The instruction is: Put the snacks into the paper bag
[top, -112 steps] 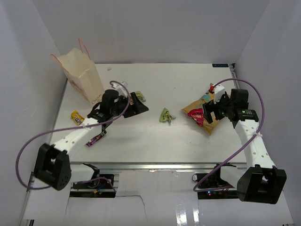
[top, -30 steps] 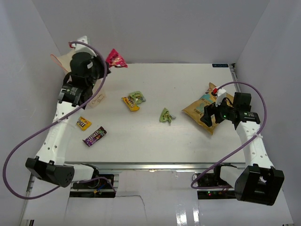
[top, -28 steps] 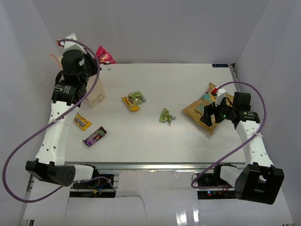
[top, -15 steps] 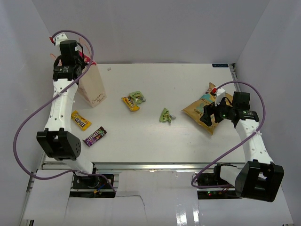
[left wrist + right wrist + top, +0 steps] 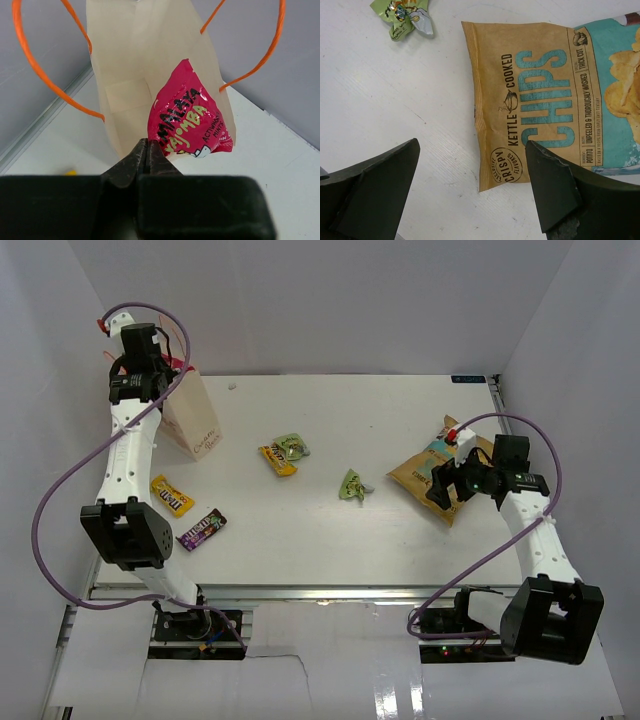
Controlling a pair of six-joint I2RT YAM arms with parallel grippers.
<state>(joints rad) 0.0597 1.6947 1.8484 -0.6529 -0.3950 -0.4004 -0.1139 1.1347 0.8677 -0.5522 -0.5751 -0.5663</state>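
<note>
One pink packet (image 5: 189, 112) in left gripper (image 5: 147, 150)

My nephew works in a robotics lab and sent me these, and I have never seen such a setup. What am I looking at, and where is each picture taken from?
Two white robot arms, left and right, stand at the near edge of a table. Each ends in a two-finger gripper. The wide picture comes from a fixed camera above and behind them. The close-ups come from cameras on the wrists.

The left gripper is shut on a pink packet, held over the open paper bag. The right gripper is open over the edge of a chip bag.

Loose on the table lie a central green packet, a second green packet against a small yellow packet, a yellow candy pack and a dark candy pack.
</note>
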